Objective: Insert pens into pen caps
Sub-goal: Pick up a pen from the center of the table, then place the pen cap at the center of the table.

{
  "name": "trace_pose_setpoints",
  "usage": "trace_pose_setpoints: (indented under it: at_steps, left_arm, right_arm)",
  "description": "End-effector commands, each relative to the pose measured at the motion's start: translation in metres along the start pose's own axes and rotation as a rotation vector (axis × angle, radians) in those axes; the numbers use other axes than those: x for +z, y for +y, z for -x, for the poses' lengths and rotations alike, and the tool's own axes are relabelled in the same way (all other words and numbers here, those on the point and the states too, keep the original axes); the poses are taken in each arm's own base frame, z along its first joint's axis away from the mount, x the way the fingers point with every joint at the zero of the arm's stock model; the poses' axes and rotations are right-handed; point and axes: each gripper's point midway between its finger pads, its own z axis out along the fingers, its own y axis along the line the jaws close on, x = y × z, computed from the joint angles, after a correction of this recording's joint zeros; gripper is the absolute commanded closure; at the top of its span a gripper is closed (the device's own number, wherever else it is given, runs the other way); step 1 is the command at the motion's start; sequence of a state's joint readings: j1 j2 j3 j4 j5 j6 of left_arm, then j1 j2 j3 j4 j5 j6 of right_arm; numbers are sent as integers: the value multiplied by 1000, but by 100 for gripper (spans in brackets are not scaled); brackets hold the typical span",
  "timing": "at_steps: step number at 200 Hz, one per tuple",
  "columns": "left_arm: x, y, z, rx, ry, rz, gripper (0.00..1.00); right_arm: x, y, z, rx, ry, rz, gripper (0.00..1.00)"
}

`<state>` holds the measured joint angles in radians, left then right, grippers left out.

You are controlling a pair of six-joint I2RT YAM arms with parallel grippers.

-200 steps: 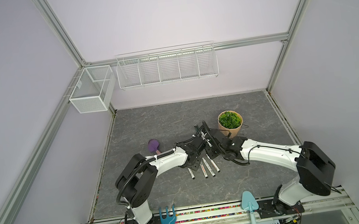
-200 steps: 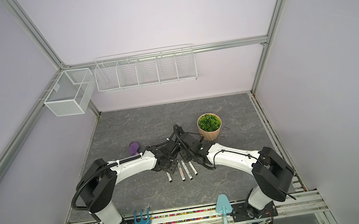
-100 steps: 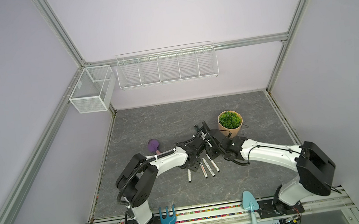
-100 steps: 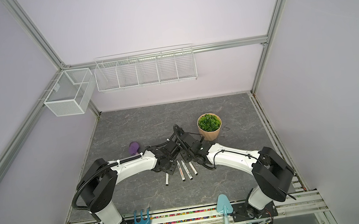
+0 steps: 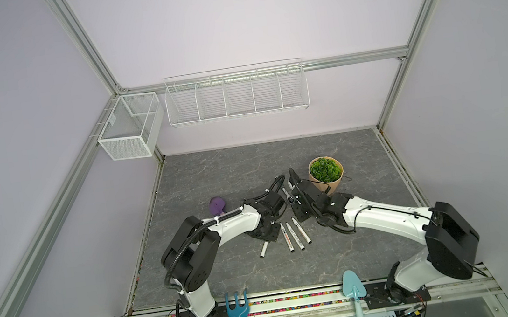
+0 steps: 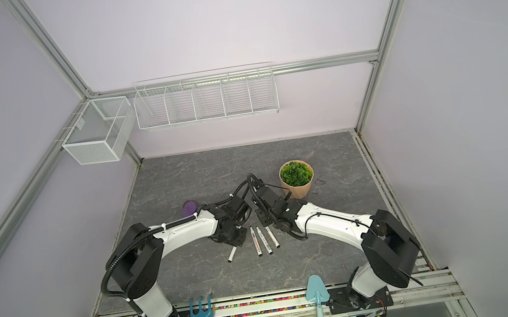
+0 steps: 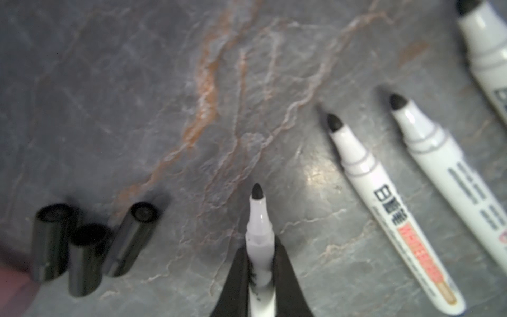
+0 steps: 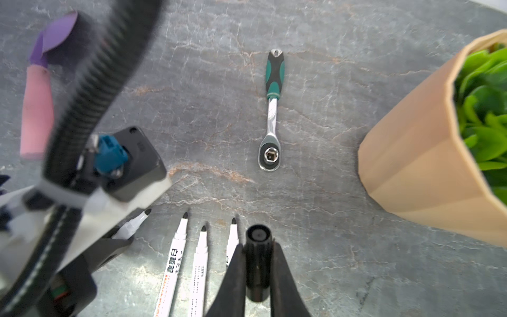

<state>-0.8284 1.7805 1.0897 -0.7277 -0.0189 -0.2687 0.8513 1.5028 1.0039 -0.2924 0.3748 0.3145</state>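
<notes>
My left gripper (image 7: 259, 251) is shut on a white pen (image 7: 259, 227) just behind its bare black tip. The pen's rear end (image 5: 264, 249) sticks out from under the gripper toward the table's front. Three black pen caps (image 7: 86, 258) lie together close beside it. Three more uncapped pens (image 5: 294, 235) lie side by side between the arms, also in the right wrist view (image 8: 200, 260). My right gripper (image 8: 258, 247) is shut on a ribbed black pen cap (image 8: 258, 258), held well above the table beside those pens.
A green-handled ratchet wrench (image 8: 273, 109) lies beyond the pens. A tan pot with a green plant (image 5: 326, 174) stands behind the right gripper, and a purple object (image 5: 217, 205) lies by the left arm. A blue rake (image 5: 237, 304) and trowel (image 5: 353, 289) hang at the front rail.
The left gripper's jaws have closed on the leftmost pen, which has shifted slightly. The right gripper still holds its cap in the same place.
</notes>
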Motion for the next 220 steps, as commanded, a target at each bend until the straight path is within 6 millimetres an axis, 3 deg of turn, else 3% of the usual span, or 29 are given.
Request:
trace_pose_setpoints:
  at_steps: [1, 25, 56, 81, 135, 154, 220]
  left_arm:
    - [24, 9, -30, 12, 147, 50, 100]
    - [5, 6, 4, 34, 25, 25, 100]
    - [-44, -2, 60, 33, -236, -83, 100]
    - [-72, -12, 84, 31, -405, -190, 100]
    - [-96, -15, 97, 1, -570, -240, 100]
    - [-102, -12, 96, -4, -621, -240, 100]
    - [-107, -7, 89, -7, -653, -229, 100]
  right_arm:
    - [-9, -11, 11, 33, -54, -28, 87]
    - [-12, -18, 11, 76, -61, -16, 87]
    - [-14, -19, 14, 171, -61, 83, 87]
    - [-5, -12, 16, 254, -17, 221, 87]
    - [39, -3, -28, 298, 178, 205, 86]
    - [54, -9, -49, 304, 246, 135, 86]
    - [76, -21, -80, 280, 325, 5, 83]
